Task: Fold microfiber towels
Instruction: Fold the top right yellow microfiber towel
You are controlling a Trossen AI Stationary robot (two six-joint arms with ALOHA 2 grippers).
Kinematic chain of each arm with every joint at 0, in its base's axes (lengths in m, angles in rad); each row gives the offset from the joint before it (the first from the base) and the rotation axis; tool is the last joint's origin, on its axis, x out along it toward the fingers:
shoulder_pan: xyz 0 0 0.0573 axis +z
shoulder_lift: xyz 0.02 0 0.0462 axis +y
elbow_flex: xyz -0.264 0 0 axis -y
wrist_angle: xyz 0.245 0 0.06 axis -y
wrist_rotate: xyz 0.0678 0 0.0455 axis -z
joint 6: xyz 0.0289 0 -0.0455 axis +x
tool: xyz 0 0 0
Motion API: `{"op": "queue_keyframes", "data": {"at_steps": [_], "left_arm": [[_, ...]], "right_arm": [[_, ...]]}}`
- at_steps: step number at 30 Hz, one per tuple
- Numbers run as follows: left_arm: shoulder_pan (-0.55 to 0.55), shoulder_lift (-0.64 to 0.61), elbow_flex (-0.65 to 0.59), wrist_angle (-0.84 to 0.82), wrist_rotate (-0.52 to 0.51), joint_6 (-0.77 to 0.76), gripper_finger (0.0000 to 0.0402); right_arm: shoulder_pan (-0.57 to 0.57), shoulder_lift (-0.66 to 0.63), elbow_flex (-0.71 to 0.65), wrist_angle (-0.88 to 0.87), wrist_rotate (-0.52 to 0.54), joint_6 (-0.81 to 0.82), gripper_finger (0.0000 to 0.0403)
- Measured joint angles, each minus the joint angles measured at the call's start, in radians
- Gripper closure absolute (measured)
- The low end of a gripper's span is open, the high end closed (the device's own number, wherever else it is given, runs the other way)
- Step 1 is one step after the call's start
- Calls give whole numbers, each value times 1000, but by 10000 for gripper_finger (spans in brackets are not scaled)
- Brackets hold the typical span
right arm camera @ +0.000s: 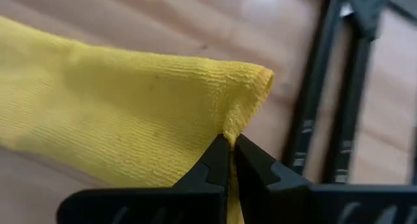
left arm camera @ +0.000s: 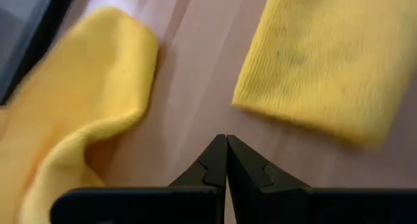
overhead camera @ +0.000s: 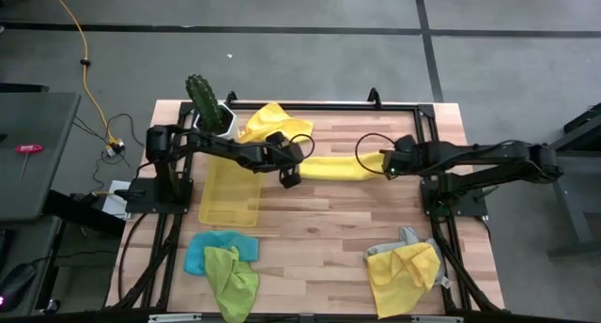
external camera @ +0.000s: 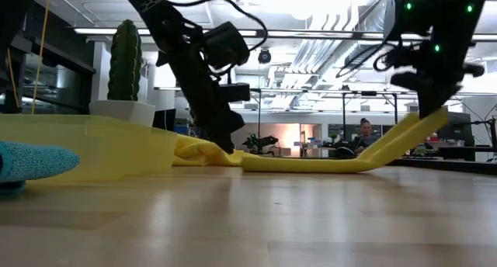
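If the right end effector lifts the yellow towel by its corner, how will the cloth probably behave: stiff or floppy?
Probably floppy: the yellow towel already sags from the right end effector, shut on its corner, down to the table. It looks light, since a small pinch raises that end. It will likely drag and stretch rather than slide as one piece, because the far part lies flat near the left end effector.

A translucent yellow tray [overhead camera: 229, 193] lies flat on the wooden counter [overhead camera: 329, 229], just below and to the picture-left of the left end effector [overhead camera: 290, 181] in the high view. A green cactus [overhead camera: 201, 98] stands upright in a white pot [overhead camera: 223, 126] at the counter's far edge — beyond that end effector, just past the tray's far end. Well off the counter, an orange cable [overhead camera: 84, 55] runs across the grey floor. In the low view a person [external camera: 363, 132] shows in the room behind — far off, below the right end effector [external camera: 429, 104].
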Motion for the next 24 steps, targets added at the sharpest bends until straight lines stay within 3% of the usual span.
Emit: {"op": "queue_keyframes", "data": {"at_steps": [7, 16, 24], "left_arm": [[-26, 1, 0, 4, 19, 69, 401], [-15, 23, 0, 71, 118, 70, 401], [-15, 103, 3, 139, 141, 104, 401]], "right_arm": [[0, 0, 111, -64, 44, -26, 402], [0, 28, 112, 143, -21, -125, 403], [16, 149, 113, 343, -60, -202, 403]]}}
